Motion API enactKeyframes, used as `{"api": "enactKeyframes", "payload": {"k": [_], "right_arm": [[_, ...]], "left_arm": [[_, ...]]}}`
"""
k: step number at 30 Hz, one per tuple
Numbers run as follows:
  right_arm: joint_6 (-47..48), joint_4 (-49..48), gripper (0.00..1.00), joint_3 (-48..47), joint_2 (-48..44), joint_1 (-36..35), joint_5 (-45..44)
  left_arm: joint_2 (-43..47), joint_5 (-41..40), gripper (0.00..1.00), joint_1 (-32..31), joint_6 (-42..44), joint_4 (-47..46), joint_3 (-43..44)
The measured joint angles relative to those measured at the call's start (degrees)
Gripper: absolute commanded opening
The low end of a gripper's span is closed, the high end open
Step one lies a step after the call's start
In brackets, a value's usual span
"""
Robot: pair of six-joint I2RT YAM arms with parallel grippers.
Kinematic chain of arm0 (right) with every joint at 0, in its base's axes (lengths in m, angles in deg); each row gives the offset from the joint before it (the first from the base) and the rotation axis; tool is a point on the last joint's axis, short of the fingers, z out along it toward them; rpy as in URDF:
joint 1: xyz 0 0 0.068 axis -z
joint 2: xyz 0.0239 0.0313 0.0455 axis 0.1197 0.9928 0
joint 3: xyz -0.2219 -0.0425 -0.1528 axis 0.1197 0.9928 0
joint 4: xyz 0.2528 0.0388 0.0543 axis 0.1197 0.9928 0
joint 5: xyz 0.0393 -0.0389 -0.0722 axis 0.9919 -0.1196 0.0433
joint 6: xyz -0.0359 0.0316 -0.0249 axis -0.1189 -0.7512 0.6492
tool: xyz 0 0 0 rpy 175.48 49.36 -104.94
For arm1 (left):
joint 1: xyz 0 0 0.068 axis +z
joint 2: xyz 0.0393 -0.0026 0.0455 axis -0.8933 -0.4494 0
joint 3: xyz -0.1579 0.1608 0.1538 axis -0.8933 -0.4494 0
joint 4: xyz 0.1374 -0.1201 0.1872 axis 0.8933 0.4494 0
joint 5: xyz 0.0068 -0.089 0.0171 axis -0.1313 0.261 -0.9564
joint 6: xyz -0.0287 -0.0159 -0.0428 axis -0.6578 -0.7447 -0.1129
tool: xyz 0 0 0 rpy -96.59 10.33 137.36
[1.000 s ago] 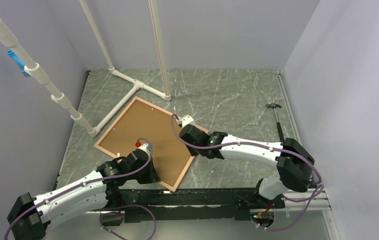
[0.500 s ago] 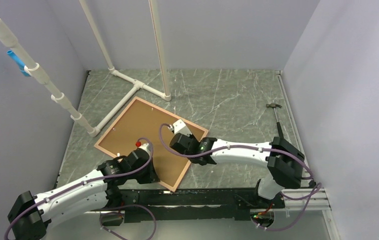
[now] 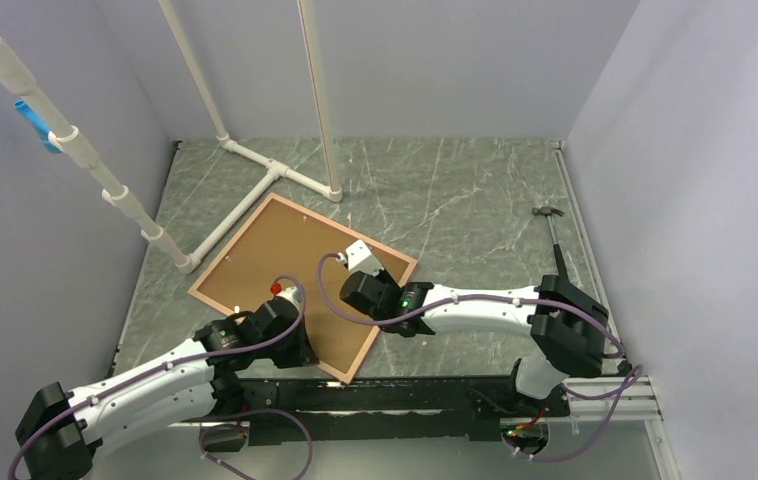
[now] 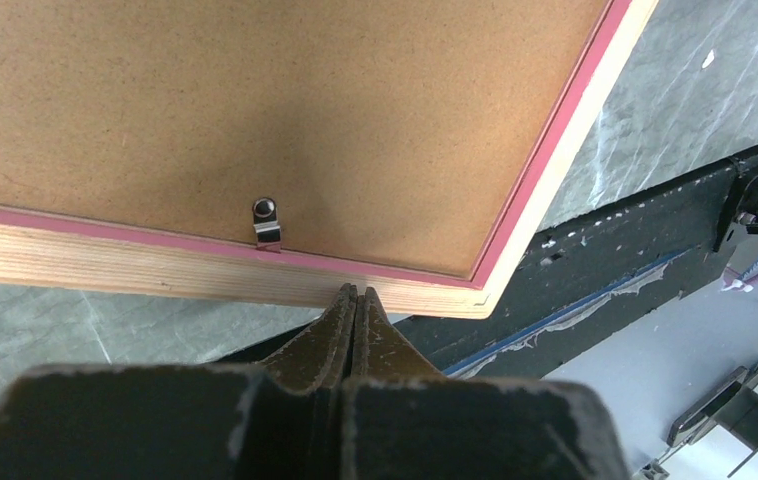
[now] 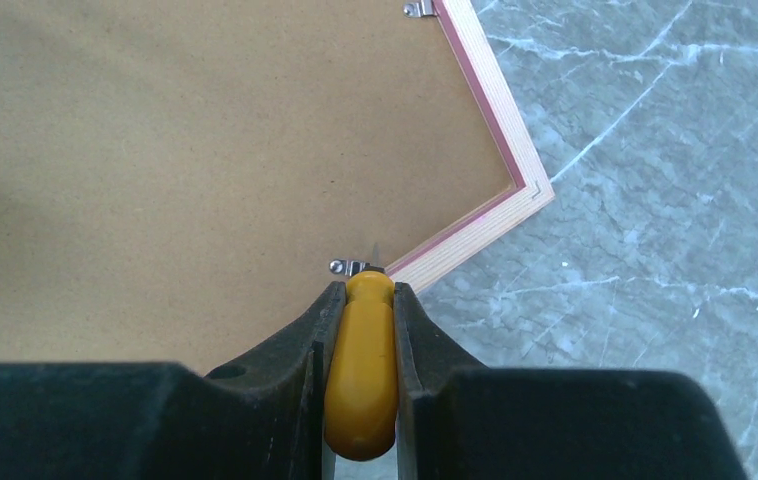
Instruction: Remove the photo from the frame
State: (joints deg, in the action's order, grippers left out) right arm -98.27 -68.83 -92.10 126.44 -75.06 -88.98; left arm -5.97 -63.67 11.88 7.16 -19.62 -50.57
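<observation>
My right gripper (image 5: pixel 360 300) has slid in over the frame (image 5: pixel 495 90), lying face down on the table (image 5: pixel 655 200) with the photo (image 5: pixel 155 150) brown back up. It squeezes a yellow tool (image 5: pixel 360 380), tip at a clip (image 5: pixel 348 267). My left gripper (image 4: pixel 355 300), fingers together, sits at the frame edge. The tip could slip and scratch the photo.

You stand in robot lab test cell, not home or shop. Plain pale wall panels (image 3: pixel 655 150) box in marble-pattern tabletop (image 3: pixel 455 190) along left, far and right edges. White pipe stand (image 3: pixel 255 165) at far-left corner. Black mounting rail (image 3: pixel 405 395) along near edge. Purple cables (image 3: pixel 319 285) left exposed.
</observation>
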Motion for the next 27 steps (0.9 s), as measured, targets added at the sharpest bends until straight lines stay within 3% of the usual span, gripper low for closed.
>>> {"api": "enactKeyframes", "payload": {"k": [4, 6, 15, 21, 27], "right_arm": [[-0.3, 0.2, 0.00, 0.0, -1.5, 0.0, 0.9], [-0.7, 0.2, 0.00, 0.0, -3.1, 0.0, 1.0], [-2.4, -2.9, 0.00, 2.1, -8.5, 6.7, 6.6], [-3.5, -8.7, 0.00, 2.2, -8.1, 15.5, 13.2], [-3.5, -12.6, 0.00, 0.5, -2.6, 18.4, 16.8]], "left_arm": [[1.7, -0.3, 0.00, 0.0, 0.0, 1.7, 0.1], [2.9, -0.5, 0.05, 0.0, 0.0, 2.8, 0.2], [7.1, -3.9, 0.46, 0.0, -0.2, 7.5, 5.7], [8.1, -6.8, 0.44, 0.0, -0.6, 10.0, 5.9], [4.6, -6.9, 0.34, 0.0, -1.0, 9.4, 5.1]]}}
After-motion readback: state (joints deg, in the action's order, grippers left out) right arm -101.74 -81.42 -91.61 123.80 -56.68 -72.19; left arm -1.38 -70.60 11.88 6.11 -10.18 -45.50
